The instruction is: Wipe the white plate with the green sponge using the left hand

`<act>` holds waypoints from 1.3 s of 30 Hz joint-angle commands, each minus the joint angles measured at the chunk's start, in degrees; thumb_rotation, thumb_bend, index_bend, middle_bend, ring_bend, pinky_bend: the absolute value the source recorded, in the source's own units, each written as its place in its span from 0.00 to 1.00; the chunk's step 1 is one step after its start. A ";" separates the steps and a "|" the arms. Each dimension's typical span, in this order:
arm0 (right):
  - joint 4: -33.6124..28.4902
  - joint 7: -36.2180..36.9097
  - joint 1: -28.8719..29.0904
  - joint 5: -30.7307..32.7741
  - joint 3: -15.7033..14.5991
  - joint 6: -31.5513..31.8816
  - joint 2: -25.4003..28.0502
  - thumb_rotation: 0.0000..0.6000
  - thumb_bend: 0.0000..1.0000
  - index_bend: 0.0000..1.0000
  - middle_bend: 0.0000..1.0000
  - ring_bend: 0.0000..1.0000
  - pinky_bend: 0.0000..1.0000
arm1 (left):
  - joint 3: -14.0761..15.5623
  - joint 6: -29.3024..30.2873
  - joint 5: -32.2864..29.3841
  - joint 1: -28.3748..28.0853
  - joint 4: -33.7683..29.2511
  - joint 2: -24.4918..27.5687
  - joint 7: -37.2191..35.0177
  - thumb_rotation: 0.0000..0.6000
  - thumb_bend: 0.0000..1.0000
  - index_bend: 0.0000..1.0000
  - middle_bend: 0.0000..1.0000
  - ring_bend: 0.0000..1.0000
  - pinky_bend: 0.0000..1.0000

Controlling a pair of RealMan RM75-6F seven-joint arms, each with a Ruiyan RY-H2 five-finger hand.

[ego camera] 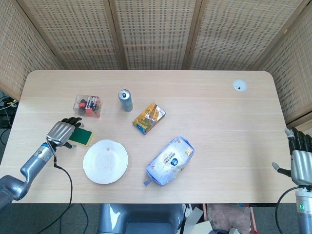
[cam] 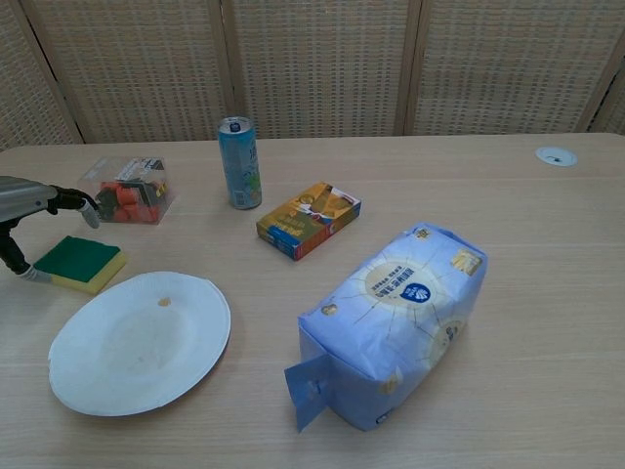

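The task has barely begun: the left hand (ego camera: 62, 132) hangs over the near-left edge of the green sponge (ego camera: 82, 136), fingers apart and arched above it, thumb down beside it, nothing gripped yet. The sponge lies flat on the tabletop (ego camera: 204, 107) directly under and just right of that hand. The white plate (ego camera: 105, 161), with a small spot on it and seemingly unwiped, sits just beside the sponge, to the hand's right and nearer the robot. Grasping, carrying and wiping all remain. Far right, the right hand (ego camera: 301, 156) idles off the tabletop's edge, fingers spread, empty.
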 commanded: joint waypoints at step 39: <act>1.21 3.39 0.35 2.52 0.90 -1.87 0.58 1.00 0.00 0.00 0.00 0.00 0.00 | 1.94 3.49 2.00 -6.61 -20.19 5.69 8.50 1.00 0.00 0.48 0.38 0.34 0.43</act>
